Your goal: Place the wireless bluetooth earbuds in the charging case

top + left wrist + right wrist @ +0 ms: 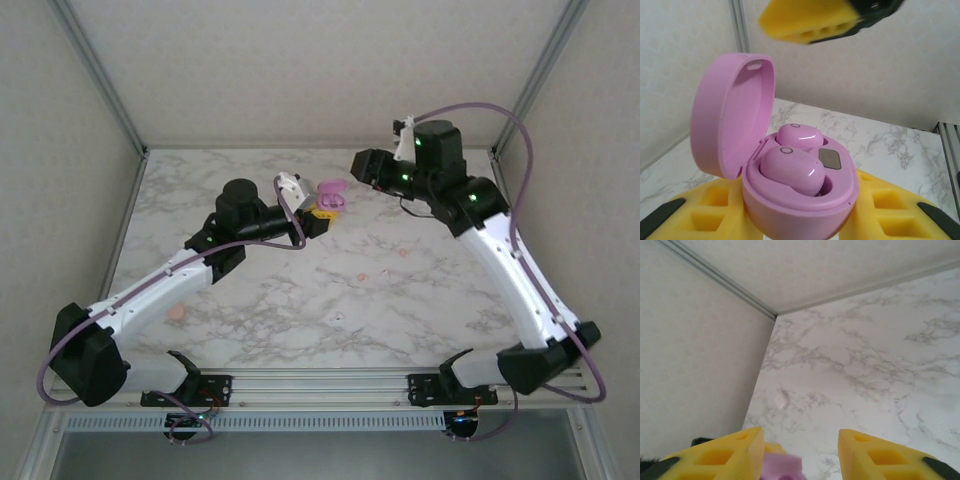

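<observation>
Open charging case gripped at the far middle of the surface, both earbuds seated.

The marble surface (400, 300) carried a few peach and white specks (403, 252), too small to identify. The left hand (322, 212) pinched the pink charging case (800, 210) by its base, with its pads cut off at the lower edge of its wrist view. The right hand (800, 442) stood spread just above and held nothing; one yellow finger (810, 22) showed blurred over the case. The lid (732, 120) stood open. Two purple earbuds (792, 170) sat in the wells, their lower parts hidden.
</observation>
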`<action>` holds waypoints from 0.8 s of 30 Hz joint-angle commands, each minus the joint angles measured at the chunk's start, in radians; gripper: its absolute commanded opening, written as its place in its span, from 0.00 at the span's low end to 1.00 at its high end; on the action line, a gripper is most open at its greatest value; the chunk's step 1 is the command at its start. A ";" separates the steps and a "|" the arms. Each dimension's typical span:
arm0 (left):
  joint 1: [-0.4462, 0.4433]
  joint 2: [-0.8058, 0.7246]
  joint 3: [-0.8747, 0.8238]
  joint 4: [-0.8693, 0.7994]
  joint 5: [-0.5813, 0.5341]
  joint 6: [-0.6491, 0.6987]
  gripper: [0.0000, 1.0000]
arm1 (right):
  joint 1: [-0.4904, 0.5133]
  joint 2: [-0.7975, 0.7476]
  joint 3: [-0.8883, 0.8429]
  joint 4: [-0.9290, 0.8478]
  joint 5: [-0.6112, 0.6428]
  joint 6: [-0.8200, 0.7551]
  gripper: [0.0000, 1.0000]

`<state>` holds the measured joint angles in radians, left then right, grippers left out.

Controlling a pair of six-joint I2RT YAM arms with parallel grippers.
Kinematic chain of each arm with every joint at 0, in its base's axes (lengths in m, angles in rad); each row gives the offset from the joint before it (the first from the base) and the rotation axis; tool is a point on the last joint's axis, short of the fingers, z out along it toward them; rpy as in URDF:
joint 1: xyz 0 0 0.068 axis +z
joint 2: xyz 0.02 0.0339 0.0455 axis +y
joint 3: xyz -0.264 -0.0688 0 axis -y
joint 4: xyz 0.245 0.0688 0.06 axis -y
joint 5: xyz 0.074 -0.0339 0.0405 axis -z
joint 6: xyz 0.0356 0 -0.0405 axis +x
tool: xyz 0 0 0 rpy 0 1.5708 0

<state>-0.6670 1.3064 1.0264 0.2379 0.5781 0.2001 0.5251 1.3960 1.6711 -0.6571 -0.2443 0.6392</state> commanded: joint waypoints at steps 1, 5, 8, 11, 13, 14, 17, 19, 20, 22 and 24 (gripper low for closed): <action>-0.011 -0.033 0.000 -0.011 0.034 0.015 0.28 | -0.002 0.066 0.079 -0.050 -0.122 -0.016 0.49; -0.013 -0.039 0.000 -0.004 0.030 0.011 0.28 | -0.002 0.136 0.140 -0.084 -0.196 -0.027 0.51; -0.012 -0.042 -0.004 0.016 0.019 -0.001 0.28 | -0.002 0.150 0.145 -0.116 -0.228 -0.052 0.51; -0.011 -0.037 -0.006 0.037 0.013 -0.016 0.29 | -0.001 0.127 0.106 -0.114 -0.254 -0.066 0.52; -0.009 -0.032 -0.008 0.056 0.014 -0.026 0.29 | -0.003 0.106 0.076 -0.105 -0.271 -0.068 0.52; -0.010 -0.029 -0.006 0.062 0.014 -0.030 0.29 | -0.004 0.092 0.057 -0.102 -0.282 -0.067 0.53; -0.008 -0.025 -0.006 0.080 0.013 -0.040 0.29 | -0.016 0.052 0.000 -0.075 -0.314 -0.045 0.55; -0.008 -0.025 -0.005 0.090 0.013 -0.047 0.29 | -0.031 0.020 -0.059 -0.018 -0.352 -0.005 0.57; -0.008 -0.024 -0.002 0.093 0.014 -0.048 0.29 | -0.041 0.003 -0.098 0.024 -0.381 0.025 0.58; -0.008 -0.021 0.003 0.095 0.019 -0.051 0.29 | -0.056 -0.026 -0.163 0.114 -0.452 0.081 0.60; -0.006 -0.020 0.009 0.098 0.028 -0.056 0.29 | -0.065 -0.042 -0.221 0.212 -0.537 0.141 0.62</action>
<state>-0.6716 1.2907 1.0245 0.2729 0.5938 0.1692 0.4706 1.3872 1.5124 -0.6014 -0.6308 0.6807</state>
